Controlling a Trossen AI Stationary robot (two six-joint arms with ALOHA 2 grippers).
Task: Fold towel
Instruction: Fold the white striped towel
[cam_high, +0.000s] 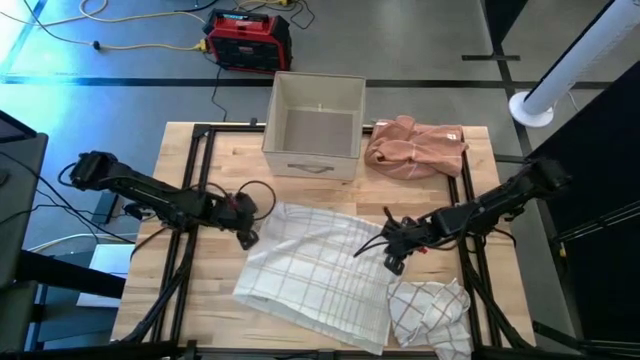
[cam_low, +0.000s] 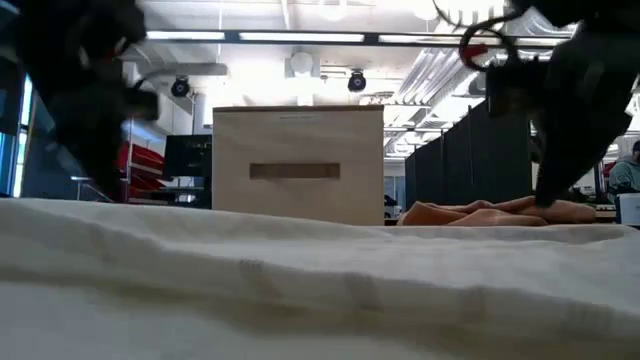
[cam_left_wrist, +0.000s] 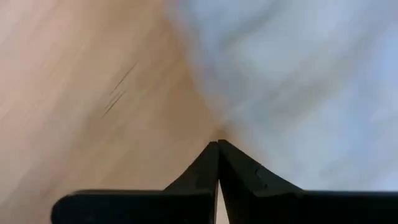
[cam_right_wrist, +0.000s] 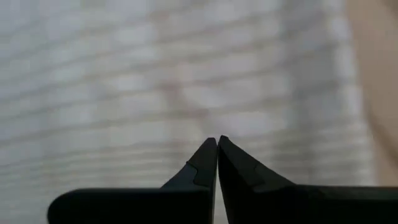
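An open box (cam_high: 316, 128) sits at the wooden surface's (cam_high: 215, 290) far edge, pink cloth (cam_high: 415, 147) beside it.

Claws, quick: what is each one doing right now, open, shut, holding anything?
Left claw: shut, at the edge of the plaid towel, no cloth seen between its fingers.
Right claw: shut, over the towel, nothing visibly held.

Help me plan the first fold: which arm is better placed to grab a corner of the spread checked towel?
Left, probably. The left pincer sits shut right at the checked towel's upper-left edge over bare table. The right pincer, also shut, hovers over the cloth away from its corners, beside a crumpled towel.
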